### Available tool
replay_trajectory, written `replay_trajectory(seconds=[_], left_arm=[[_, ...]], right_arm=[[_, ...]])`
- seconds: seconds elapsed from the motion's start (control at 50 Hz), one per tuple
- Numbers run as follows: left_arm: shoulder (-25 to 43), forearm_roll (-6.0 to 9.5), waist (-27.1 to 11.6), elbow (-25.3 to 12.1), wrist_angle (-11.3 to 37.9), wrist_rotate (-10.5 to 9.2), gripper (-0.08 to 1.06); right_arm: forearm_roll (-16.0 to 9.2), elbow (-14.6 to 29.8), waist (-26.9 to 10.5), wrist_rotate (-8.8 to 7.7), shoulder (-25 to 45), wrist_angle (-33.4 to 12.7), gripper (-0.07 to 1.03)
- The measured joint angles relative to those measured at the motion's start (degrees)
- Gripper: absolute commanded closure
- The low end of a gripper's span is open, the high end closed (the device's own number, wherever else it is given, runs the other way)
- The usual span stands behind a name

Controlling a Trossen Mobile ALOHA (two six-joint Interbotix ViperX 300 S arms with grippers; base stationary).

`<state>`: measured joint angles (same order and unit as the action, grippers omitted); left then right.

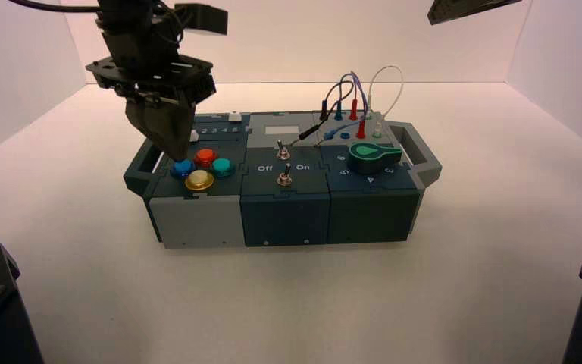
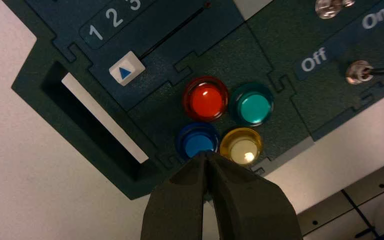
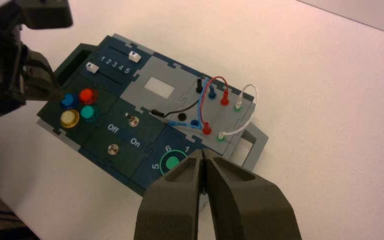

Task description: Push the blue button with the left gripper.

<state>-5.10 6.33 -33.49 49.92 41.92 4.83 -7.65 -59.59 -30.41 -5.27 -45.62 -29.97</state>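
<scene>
Now, from the high view, the box (image 1: 280,186) is seen standing on the white desk (image 1: 462,288), and the left hand (image 1: 168,148) is brought down over its left end. The tapered tip is poised right at the blue button (image 1: 181,168), which sits at the left of a cluster of four, beside the red button (image 1: 205,157), the teal button (image 1: 223,167) and the yellow button (image 1: 199,180). Whether the tip is actually pressed on the dome cannot be told from up here. The right arm is held high at the top right corner, with only a dark edge (image 1: 466,7) shown.

Over to the left wrist view: the left hand (image 2: 208,156) is seen with its fingers (image 2: 180,200) pressed together, nothing held between them, and the tip is laid over the near edge of the blue button (image 2: 197,141). The red button (image 2: 205,99), teal button (image 2: 251,106) and yellow button (image 2: 241,148) are grouped tightly around it. A white slider tab with a blue triangle (image 2: 126,69) is seen just beside the numeral 1.

Then the right wrist view: the right hand (image 3: 203,156) is held well above the box's far end, fingers closed, empty. Farther off, the left hand (image 3: 55,91) is seen at the blue button (image 3: 69,100), at the box's corner.
</scene>
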Motion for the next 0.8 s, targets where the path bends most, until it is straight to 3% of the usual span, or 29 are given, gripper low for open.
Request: replay_trajectory(seconds=[0.38, 0.54, 0.66, 0.8], left_arm=[[3.0, -1.05, -0.1, -1.6, 0.4, 0.09, 1.01], [-3.6, -1.14, -0.1, -0.4, 1.2, -0.44, 1.01], [-13.1, -1.14, -0.1, 0.8, 3.3, -1.76, 1.01], [-17.8, -1.23, -0.2, 1.9, 5.4, -2.20, 1.01]], right_arm=[[-0.1, -0.1, 0.0, 0.00, -1.8, 0.1, 0.99], [-0.1, -0.1, 0.0, 0.09, -2.6, 0.1, 0.99], [0.0, -0.1, 0.0, 0.09, -2.9, 0.1, 0.99], [0.0, -0.1, 0.0, 0.09, -2.7, 0.1, 0.99]])
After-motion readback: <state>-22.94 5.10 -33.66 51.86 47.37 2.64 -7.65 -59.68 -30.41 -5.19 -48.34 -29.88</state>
